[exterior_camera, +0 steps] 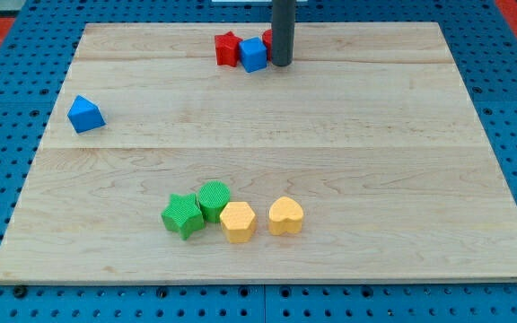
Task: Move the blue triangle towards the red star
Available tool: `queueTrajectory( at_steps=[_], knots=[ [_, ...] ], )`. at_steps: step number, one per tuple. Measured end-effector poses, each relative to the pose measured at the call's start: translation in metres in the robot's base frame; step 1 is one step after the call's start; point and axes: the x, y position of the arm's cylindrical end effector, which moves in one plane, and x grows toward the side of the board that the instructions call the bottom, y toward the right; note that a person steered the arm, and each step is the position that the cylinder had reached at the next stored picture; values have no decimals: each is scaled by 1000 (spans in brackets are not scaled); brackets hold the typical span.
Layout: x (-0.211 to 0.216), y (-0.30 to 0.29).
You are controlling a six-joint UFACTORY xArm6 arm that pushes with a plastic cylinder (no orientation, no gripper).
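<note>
Item one, your rod (282,27): it is standing upright, coming down from the view's top edge, with my tip (282,64) resting on the board (375,179) near its top edge. You have no claw on this arm, so nothing is being clenched or released.

Item two, blue triangle (86,115): it is lying alone near the board's left edge, well apart from the tip and from the red star (227,48).

Item three, top cluster: the red star is sitting touching a blue cube (253,54) on its right; the tip is standing just beside that cube's right side. A sliver of another red block (267,37) is showing behind the rod, shape not clear.

Item four, bottom cluster: a green star (183,215), a green block (214,199), a yellow hexagon (238,222) and a yellow heart (285,216) are lying in a loose row.
</note>
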Motion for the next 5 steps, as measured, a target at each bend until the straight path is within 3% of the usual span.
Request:
queueTrajectory(
  at_steps=[1,2,3,5],
  knots=[
    [93,-32],
    [128,-120],
    [132,-205],
    [117,-248]
  ],
)
